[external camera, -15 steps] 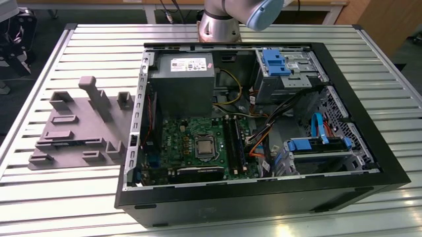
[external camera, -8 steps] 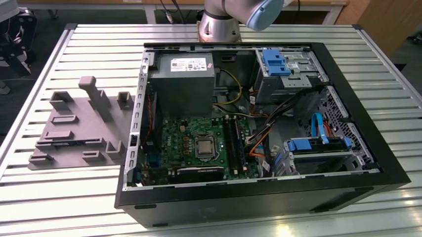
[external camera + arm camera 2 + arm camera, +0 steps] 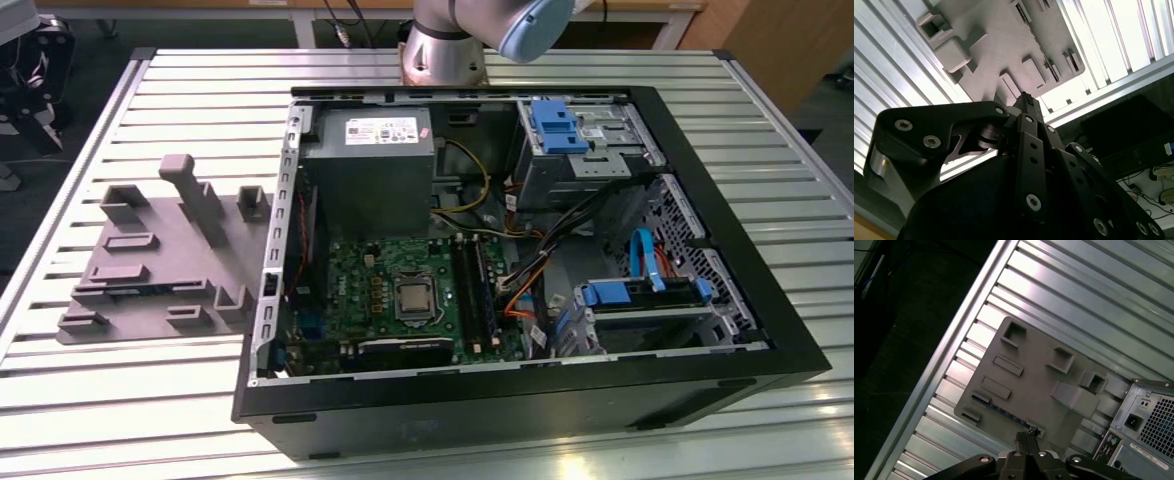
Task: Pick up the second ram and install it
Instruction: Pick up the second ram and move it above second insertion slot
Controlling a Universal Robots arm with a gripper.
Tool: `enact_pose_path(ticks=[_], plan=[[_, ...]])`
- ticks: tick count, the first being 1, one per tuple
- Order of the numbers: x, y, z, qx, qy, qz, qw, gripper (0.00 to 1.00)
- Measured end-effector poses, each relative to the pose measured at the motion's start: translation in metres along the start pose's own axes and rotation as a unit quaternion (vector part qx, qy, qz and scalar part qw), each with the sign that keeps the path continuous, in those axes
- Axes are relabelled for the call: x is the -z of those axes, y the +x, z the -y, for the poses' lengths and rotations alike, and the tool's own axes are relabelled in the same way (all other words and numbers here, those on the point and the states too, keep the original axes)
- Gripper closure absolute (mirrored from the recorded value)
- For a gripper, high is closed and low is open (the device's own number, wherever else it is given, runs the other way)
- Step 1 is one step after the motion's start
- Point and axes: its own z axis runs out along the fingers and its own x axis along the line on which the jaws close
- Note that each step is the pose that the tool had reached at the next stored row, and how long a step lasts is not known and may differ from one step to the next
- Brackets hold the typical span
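Note:
The second ram is a thin dark strip with a bluish edge, standing in a slot along one side of the grey holder block. In the exterior view the ram sits low on the holder, at that view's left. My gripper hangs above the holder's edge, close to one end of the ram. Its fingertips are pressed together with nothing between them. The open computer case holds the motherboard with its long black slots.
The case and the holder rest on a ribbed aluminium table. The holder has several raised blocks and a tall post. Cables, a power supply and blue drive brackets crowd the case. The table's edge lies beside the holder.

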Motion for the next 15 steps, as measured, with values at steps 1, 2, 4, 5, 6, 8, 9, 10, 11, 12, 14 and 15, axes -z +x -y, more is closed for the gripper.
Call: enact_pose_path(ticks=[1, 2, 4, 5, 6, 8, 9, 10, 11, 12, 14, 15], plan=[[0.0000, 0.0000, 0.0000, 0.000, 0.0000, 0.0000, 1.0000, 0.89], [0.0000, 0.0000, 0.0000, 0.000, 0.0000, 0.0000, 1.0000, 0.89], [0.0000, 0.0000, 0.0000, 0.001, -0.0001, 0.0000, 1.0000, 0.89], [0.0000, 0.0000, 0.0000, 0.002, -0.0001, 0.0000, 1.0000, 0.89], [-0.0001, 0.0000, 0.0001, 0.004, -0.0001, 0.0000, 1.0000, 0.89], [0.0000, 0.0000, 0.0001, 0.018, -0.0003, -0.0004, 0.9998, 0.89], [0.0000, 0.0000, 0.0000, 0.026, -0.0005, -0.0006, 0.9997, 0.89], [0.0000, 0.0001, 0.0000, 0.035, -0.0007, -0.0008, 0.9994, 0.89], [-0.0001, 0.0001, 0.0000, 0.045, -0.0008, -0.0009, 0.9990, 0.89], [-0.0001, 0.0001, 0.0000, 0.054, -0.0010, -0.0011, 0.9985, 0.89], [-0.0001, 0.0001, 0.0000, 0.072, -0.0013, -0.0015, 0.9974, 0.89], [-0.0001, 0.0001, 0.0000, 0.081, -0.0015, -0.0017, 0.9967, 0.89]])
